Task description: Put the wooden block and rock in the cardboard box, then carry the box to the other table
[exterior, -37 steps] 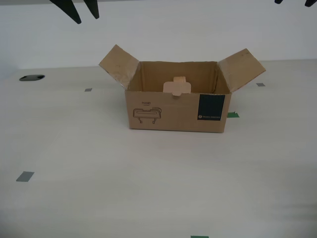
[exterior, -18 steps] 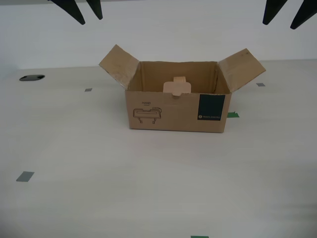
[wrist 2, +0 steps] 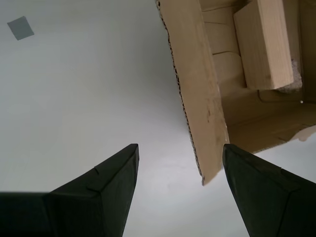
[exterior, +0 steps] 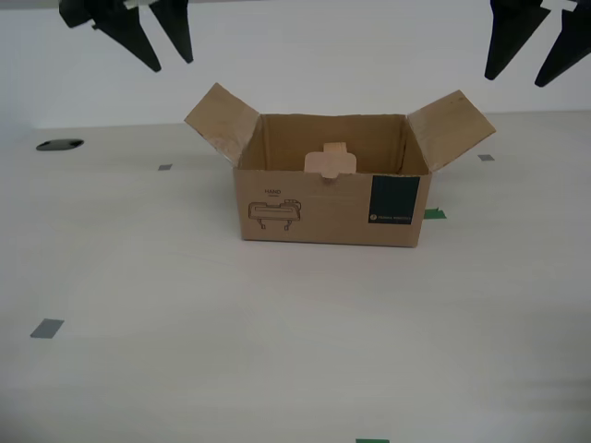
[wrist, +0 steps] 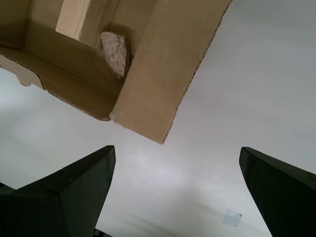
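Note:
The cardboard box (exterior: 323, 208) stands open on the pale table, its side flaps spread. The wooden block (wrist 2: 264, 44) lies inside it, and the rock (wrist: 116, 52) rests beside the block against one end wall. My second gripper (exterior: 166, 63) hangs open high above the table at the exterior view's left, just outside that flap (wrist 2: 197, 89). At the exterior view's right, my first gripper (exterior: 514, 79) is open too and equally high, beyond the other flap (wrist: 158, 69). Neither holds anything. The other table is out of view.
Small grey tape squares (exterior: 46, 328) (exterior: 164, 167) and green tape marks (exterior: 434, 214) lie on the table. A dark round hole (exterior: 59, 145) sits near the exterior view's left edge. A white wall stands behind the table.
Both grippers have come down further into the exterior view, the first one from barely showing to well in view. The box has not moved.

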### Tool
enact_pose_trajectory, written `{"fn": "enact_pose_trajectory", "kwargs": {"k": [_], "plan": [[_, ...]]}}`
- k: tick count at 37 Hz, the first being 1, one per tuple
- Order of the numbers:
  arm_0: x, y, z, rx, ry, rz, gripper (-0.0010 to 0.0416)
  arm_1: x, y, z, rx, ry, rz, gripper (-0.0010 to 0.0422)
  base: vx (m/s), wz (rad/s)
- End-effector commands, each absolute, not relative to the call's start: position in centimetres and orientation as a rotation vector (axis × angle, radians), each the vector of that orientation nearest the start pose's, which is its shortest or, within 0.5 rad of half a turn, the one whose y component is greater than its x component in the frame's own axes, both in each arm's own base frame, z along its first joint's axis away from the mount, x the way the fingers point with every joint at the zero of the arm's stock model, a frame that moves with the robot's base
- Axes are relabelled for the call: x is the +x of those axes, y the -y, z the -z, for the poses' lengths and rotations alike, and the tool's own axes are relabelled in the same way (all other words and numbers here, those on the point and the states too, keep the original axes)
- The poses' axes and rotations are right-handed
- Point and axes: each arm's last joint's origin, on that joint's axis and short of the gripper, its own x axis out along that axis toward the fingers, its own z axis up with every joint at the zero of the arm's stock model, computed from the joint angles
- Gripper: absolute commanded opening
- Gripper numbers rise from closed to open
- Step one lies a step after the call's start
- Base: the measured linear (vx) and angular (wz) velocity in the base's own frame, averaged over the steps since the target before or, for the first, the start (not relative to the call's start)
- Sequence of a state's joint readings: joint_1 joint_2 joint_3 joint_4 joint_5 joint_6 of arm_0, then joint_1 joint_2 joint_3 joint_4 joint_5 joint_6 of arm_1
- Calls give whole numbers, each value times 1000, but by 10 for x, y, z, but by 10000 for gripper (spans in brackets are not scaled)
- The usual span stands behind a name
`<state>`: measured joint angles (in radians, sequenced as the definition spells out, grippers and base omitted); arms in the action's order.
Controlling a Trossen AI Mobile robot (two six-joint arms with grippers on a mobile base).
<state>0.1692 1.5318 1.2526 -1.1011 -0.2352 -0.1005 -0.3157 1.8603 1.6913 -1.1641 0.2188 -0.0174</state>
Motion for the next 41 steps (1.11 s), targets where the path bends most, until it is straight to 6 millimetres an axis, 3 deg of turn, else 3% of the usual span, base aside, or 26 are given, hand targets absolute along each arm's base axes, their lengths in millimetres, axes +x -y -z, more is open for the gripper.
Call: {"fn": "enact_pose_trajectory", "kwargs": {"k": [1,23,30,41], "plan": [[275,-54,-260,-34,-1368,-410,351,351,121,-275,39,-1338,450,229,0,0],[285,-55,-252,-43,-1242,-411,351,352,122,-246,-17,-1323,503,228,0,0],[286,-56,-252,-41,-1241,-410,351,350,120,-231,-19,-1330,500,229,0,0],[285,-56,-252,-31,-1250,-404,351,350,121,-224,-60,-1321,543,228,0,0]]}}
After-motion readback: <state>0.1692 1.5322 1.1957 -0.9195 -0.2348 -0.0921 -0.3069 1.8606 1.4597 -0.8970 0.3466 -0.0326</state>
